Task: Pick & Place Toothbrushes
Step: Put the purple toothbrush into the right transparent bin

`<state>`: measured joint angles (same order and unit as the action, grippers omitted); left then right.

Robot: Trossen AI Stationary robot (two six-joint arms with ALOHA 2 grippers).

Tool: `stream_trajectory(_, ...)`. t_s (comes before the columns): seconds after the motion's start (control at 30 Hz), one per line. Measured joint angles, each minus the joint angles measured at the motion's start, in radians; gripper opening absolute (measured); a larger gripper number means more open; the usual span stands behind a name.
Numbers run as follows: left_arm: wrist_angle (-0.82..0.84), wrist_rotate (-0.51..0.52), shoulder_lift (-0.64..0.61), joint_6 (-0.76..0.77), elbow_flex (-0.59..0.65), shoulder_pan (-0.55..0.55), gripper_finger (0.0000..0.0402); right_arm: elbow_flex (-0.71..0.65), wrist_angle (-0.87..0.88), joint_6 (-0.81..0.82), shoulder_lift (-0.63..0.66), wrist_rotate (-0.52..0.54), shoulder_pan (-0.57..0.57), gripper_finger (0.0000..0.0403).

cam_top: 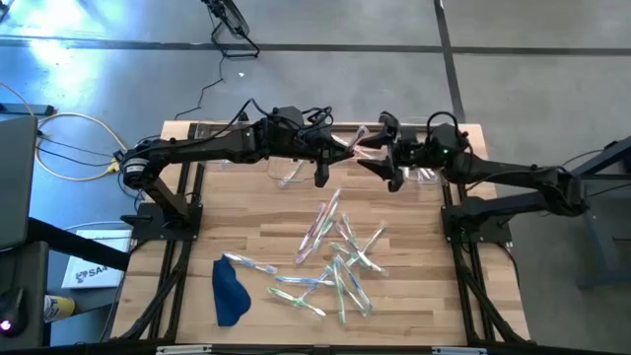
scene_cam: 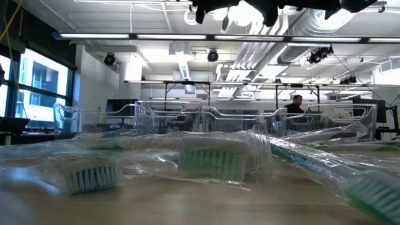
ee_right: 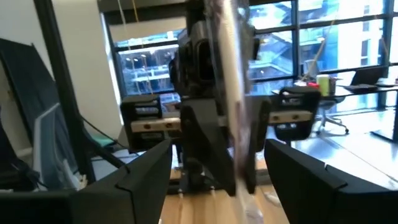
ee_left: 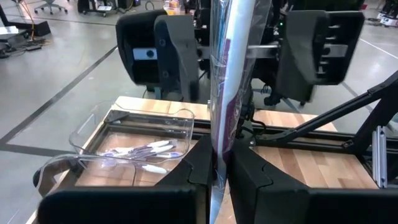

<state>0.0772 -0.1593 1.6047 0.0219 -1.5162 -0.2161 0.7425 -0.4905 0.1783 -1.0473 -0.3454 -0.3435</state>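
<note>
Toothbrush (ee_left: 225, 93), wrapped, purple-handled: pinched upright between left gripper (ee_left: 221, 168) fingers, held at upper centre of high view. Right gripper (ee_right: 214, 171): fingers spread either side of it, not touching. Loose toothbrushes (cam_top: 335, 258): scattered on table (cam_top: 424, 296), lower centre. Clear bin (ee_left: 134, 134): holds several more. Blue cloth (cam_top: 230, 292): lower left.

Legible text: one partial marking only. A white box (cam_top: 91, 271) on the floor beside the bench (cam_top: 256, 232), at its left edge, bears dark letters beginning "SA"; the remainder cannot be read. No other text is legible.
</note>
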Motion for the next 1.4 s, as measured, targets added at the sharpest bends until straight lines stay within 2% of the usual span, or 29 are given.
stream_trajectory(0.33, 0.001, 0.0, 0.001, 0.0, 0.0, 0.0, 0.0024, 0.0, -0.138, 0.043, -0.071, 0.001, 0.012, 0.025)
stream_trajectory(0.63, 0.001, -0.007, 0.001, 0.007, 0.001, 0.002, 0.0024, 0.0, -0.158, 0.031, -0.072, 0.029, 0.012, 0.0218)
stream_trajectory(1.13, -0.104, 0.002, 0.068, 0.013, 0.002, 0.027, 0.0024, 0.0, -0.147, 0.035, -0.071, 0.028, 0.028, 0.0213)
stream_trajectory(1.23, -0.109, 0.002, 0.068, 0.013, 0.002, 0.027, 0.0024, 0.0, -0.136, 0.034, -0.071, 0.028, 0.039, 0.0195)
stream_trajectory(1.4, -0.113, -0.001, 0.068, 0.009, 0.002, 0.027, 0.0024, 0.0, -0.085, 0.033, -0.071, 0.028, 0.042, 0.014)
